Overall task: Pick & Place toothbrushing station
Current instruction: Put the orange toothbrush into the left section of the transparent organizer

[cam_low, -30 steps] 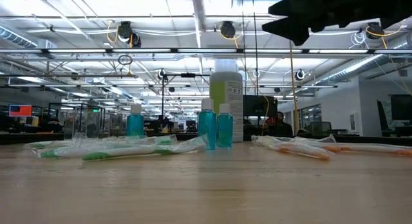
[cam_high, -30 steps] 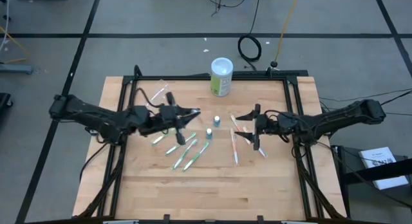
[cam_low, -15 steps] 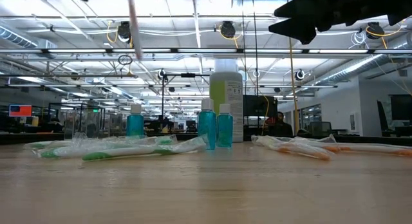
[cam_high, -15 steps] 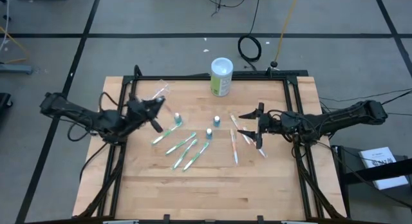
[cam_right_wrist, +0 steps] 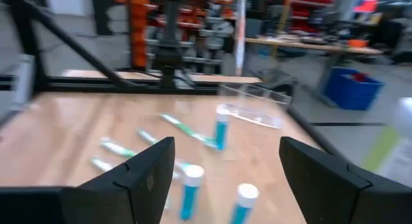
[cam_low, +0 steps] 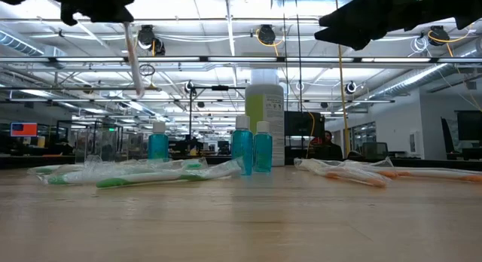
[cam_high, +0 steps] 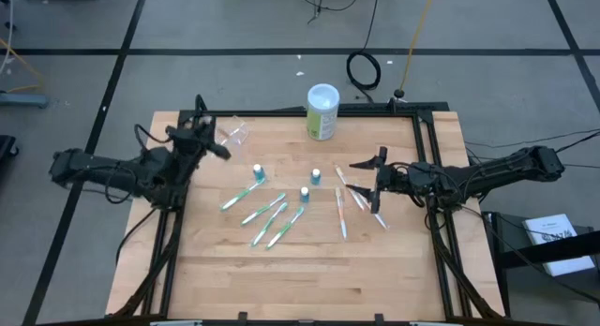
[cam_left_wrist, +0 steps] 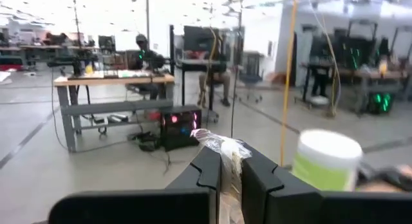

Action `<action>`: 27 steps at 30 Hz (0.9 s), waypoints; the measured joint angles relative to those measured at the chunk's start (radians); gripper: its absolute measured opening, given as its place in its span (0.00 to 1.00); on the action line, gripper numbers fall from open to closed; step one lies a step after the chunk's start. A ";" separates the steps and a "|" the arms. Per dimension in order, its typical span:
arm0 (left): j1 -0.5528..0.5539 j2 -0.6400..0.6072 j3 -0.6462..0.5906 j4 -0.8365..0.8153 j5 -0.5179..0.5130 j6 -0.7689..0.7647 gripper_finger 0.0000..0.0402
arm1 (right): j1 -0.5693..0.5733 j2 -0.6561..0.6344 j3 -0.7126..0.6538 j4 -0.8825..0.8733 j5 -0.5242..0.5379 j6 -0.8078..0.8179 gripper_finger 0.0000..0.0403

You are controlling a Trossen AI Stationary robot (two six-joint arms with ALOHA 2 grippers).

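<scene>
While your left gripper [cam_left_wrist: 232,176] pinches a wrapped toothbrush [cam_left_wrist: 225,153] near the clear cup [cam_high: 234,134], it could slip; right gripper [cam_right_wrist: 225,179] hovers partly open, empty.

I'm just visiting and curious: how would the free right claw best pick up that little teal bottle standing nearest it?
Grip the teal bottle across its round body just below the white cap, coming straight down. It stands upright and apart from its neighbours, so the open right claw can straddle it from above.
</scene>
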 joint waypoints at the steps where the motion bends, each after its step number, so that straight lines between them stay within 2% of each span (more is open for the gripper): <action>1: 0.047 0.003 0.000 0.001 0.049 -0.003 0.06 | 0.000 0.000 0.000 0.000 0.023 -0.011 0.67; 9: 0.436 0.079 0.001 -0.088 0.371 -0.214 0.06 | -0.034 0.000 0.000 0.022 0.040 -0.063 0.68; 14: 0.624 0.151 0.016 -0.115 0.477 -0.280 0.06 | -0.058 0.000 0.000 0.007 0.039 -0.074 0.68; 18: 0.751 0.217 0.065 -0.192 0.644 -0.369 0.06 | -0.073 0.000 0.000 0.008 0.039 -0.078 0.68; 21: 0.811 0.281 0.105 -0.236 0.686 -0.378 0.06 | -0.086 0.000 0.000 0.009 0.038 -0.085 0.67; 27: 0.868 0.383 0.173 -0.268 0.701 -0.359 0.06 | -0.097 0.000 0.000 -0.005 0.035 -0.082 0.67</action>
